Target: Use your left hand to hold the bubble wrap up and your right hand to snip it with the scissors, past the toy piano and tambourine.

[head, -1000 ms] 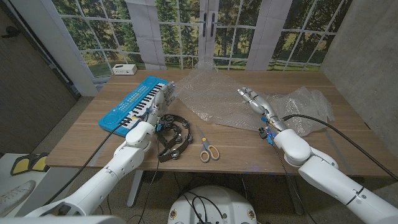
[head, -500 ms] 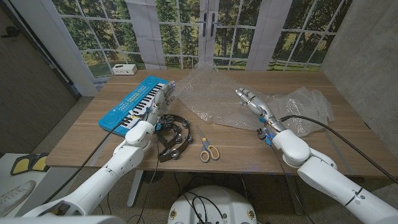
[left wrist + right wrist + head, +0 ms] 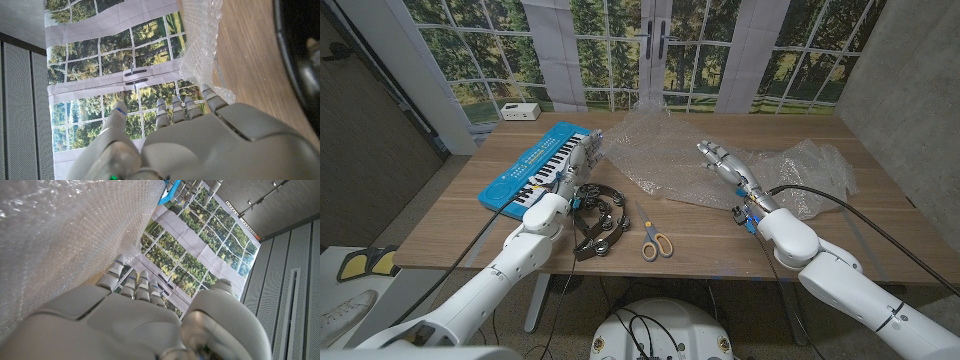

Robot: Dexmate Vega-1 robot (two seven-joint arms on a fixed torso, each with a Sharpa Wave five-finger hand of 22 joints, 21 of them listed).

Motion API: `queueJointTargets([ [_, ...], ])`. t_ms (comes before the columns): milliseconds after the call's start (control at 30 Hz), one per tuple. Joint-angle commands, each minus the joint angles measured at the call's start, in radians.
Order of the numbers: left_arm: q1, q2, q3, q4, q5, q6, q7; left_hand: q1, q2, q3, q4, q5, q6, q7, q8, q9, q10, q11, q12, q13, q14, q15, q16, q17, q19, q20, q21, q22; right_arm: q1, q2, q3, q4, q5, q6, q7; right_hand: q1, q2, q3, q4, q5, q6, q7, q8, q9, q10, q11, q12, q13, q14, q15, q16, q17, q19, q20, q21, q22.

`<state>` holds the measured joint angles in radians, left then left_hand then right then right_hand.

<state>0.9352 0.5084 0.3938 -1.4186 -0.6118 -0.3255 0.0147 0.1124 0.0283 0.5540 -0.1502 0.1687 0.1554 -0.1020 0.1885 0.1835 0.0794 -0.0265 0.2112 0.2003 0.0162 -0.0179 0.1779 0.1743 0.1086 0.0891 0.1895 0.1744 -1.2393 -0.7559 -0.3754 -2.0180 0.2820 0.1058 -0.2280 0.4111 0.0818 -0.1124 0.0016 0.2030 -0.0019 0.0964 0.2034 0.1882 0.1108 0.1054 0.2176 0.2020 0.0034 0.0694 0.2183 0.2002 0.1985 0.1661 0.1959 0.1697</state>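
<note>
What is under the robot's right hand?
The right hand is stretched out above the clear bubble wrap, which lies spread on the wooden table. It holds nothing. Whether it touches the wrap cannot be told. The hand hides the wrap right below it.

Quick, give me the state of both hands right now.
Left hand: open, holding nothing, fingers near the bubble wrap edge.
Right hand: open, holding nothing, fingers stretched over the bubble wrap.

white box [image 3: 519, 111], wooden table [image 3: 710, 235]
</note>
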Motion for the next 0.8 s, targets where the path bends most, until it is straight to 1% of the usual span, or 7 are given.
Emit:
queueJointTargets([
  [33, 0.023, -0.007, -0.007, -0.019, -0.004, -0.030, 0.008, 0.009, 0.003, 0.003, 0.004, 0.004, 0.004, 0.003, 0.002, 0.004, 0.000, 0.004, 0.006, 0.002, 0.001, 0.000, 0.005, 0.002, 0.002, -0.003, 0.006, 0.003, -0.007, -0.031, 0.007, -0.045, 0.013, -0.042, 0.019, 0.002, 0.005, 0.003, -0.005, -0.004, 0.005, 0.006, -0.002, 0.001, 0.033, -0.002, 0.009, 0.004, 0.006, 0.002, -0.001, 0.003, 0.005, 0.002, -0.003, 0.002],
  [100, 0.031, -0.011, -0.016, -0.022, -0.012, -0.043, 0.011, 0.009, 0.003, 0.003, 0.004, 0.004, 0.004, 0.005, 0.002, 0.004, 0.000, 0.003, 0.006, 0.002, 0.001, 0.000, 0.005, 0.002, 0.001, -0.003, 0.006, 0.003, -0.010, -0.021, 0.003, -0.052, 0.009, -0.039, 0.006, 0.002, 0.006, 0.003, -0.006, -0.004, 0.007, 0.008, -0.001, 0.002, 0.025, -0.002, 0.005, 0.004, 0.011, -0.003, 0.001, 0.003, 0.005, 0.002, -0.003, 0.002],
  [267, 0.047, -0.028, -0.032, -0.027, -0.045, -0.066, 0.006, 0.009, 0.003, 0.002, 0.004, 0.004, 0.005, 0.004, 0.003, 0.004, 0.000, 0.005, 0.006, 0.002, 0.000, 0.001, 0.005, 0.002, 0.001, -0.002, 0.006, 0.003, -0.035, -0.021, 0.001, -0.084, 0.008, -0.049, -0.012, 0.006, 0.008, 0.006, -0.009, -0.005, 0.006, 0.009, -0.002, 0.002, 0.002, -0.001, -0.005, 0.004, 0.014, -0.003, 0.001, 0.003, 0.010, 0.000, -0.002, 0.002],
  [333, 0.052, -0.019, -0.029, -0.038, -0.028, -0.064, 0.016, 0.008, 0.003, 0.002, 0.005, 0.004, 0.005, 0.005, 0.003, 0.004, 0.001, 0.004, 0.007, 0.002, 0.000, 0.001, 0.005, 0.002, 0.001, -0.002, 0.006, 0.003, -0.049, -0.022, -0.001, -0.095, -0.007, -0.053, -0.027, 0.007, 0.009, 0.007, -0.010, -0.005, 0.006, 0.009, -0.003, 0.002, -0.001, 0.002, -0.006, 0.004, 0.012, -0.001, -0.001, 0.003, 0.010, -0.001, -0.002, 0.002],
  [467, 0.061, -0.006, -0.029, -0.063, -0.037, -0.049, 0.006, 0.008, 0.004, 0.002, 0.005, 0.004, 0.005, 0.006, 0.002, 0.004, 0.001, 0.004, 0.007, 0.002, 0.000, 0.002, 0.005, 0.002, 0.000, -0.001, 0.006, 0.003, -0.086, -0.018, 0.001, -0.115, -0.025, -0.048, -0.061, 0.009, 0.010, 0.008, -0.011, -0.005, 0.005, 0.010, -0.003, 0.002, -0.006, 0.007, -0.008, 0.004, 0.007, 0.003, -0.003, 0.002, 0.010, -0.001, -0.002, 0.002],
  [667, 0.064, 0.002, -0.032, -0.081, -0.034, -0.043, 0.010, 0.007, 0.005, 0.002, 0.006, 0.004, 0.006, 0.008, 0.003, 0.004, 0.001, 0.004, 0.007, 0.002, 0.000, 0.003, 0.005, 0.002, 0.000, -0.001, 0.006, 0.003, -0.114, -0.014, 0.004, -0.129, -0.043, -0.063, -0.092, 0.009, 0.009, 0.009, -0.012, -0.005, 0.005, 0.010, -0.004, 0.002, -0.003, 0.008, -0.008, 0.004, 0.005, 0.006, -0.005, 0.002, 0.010, -0.002, -0.002, 0.002],
  [800, 0.064, 0.000, -0.030, -0.091, -0.026, -0.036, 0.025, 0.006, 0.005, 0.002, 0.007, 0.004, 0.007, 0.005, 0.003, 0.004, 0.001, 0.006, 0.007, 0.002, 0.000, 0.003, 0.005, 0.002, 0.000, -0.002, 0.006, 0.003, -0.128, -0.023, 0.012, -0.149, -0.065, -0.086, -0.111, 0.010, 0.010, 0.009, -0.013, -0.006, 0.005, 0.010, -0.004, 0.002, -0.003, 0.008, -0.008, 0.004, 0.005, 0.006, -0.005, 0.002, 0.010, -0.001, -0.003, 0.002],
])
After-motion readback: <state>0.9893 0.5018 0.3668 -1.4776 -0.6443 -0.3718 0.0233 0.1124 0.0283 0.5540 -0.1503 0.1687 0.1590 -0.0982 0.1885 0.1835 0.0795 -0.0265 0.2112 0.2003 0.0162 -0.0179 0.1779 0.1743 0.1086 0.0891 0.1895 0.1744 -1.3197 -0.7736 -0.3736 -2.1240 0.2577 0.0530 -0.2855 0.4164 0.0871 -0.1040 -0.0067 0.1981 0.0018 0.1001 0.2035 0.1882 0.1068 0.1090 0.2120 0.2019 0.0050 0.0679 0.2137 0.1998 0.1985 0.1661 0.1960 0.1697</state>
